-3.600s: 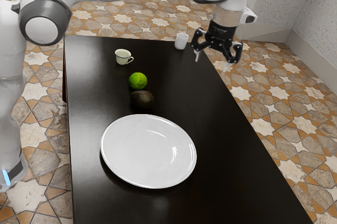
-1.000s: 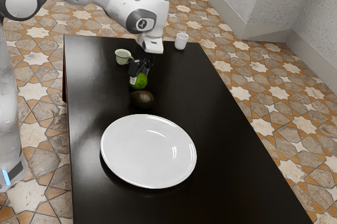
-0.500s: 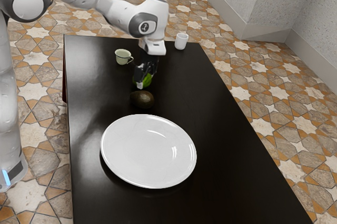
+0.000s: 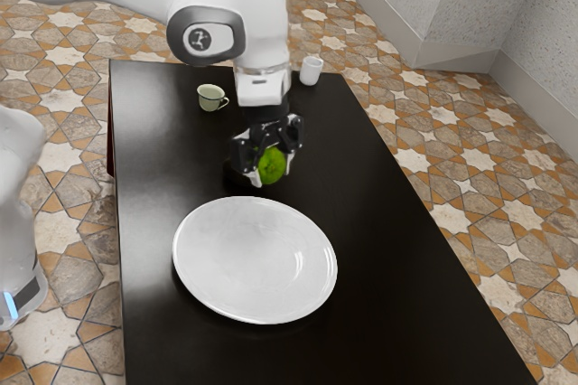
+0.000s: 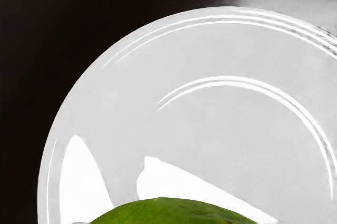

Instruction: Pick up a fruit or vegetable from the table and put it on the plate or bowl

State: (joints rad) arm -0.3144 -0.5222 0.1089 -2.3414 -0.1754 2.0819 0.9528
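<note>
My gripper (image 4: 268, 164) is shut on the green lime (image 4: 272, 164) and holds it in the air above the dark table, just past the far rim of the white plate (image 4: 255, 258). The lime (image 5: 168, 211) appears as a green curve right under my hand in the wrist view, with the plate (image 5: 210, 124) spread out below it. The dark avocado (image 4: 233, 171) lies on the table behind my gripper, mostly hidden by the fingers.
A small white-and-green cup (image 4: 211, 96) stands at the far left of the table (image 4: 388, 249). A plain white cup (image 4: 312, 70) stands at the far edge. Patterned tile floor surrounds the table.
My gripper has lifted the lime off the table and carried it toward the plate, past the avocado. The arm has swung nearer the camera.
</note>
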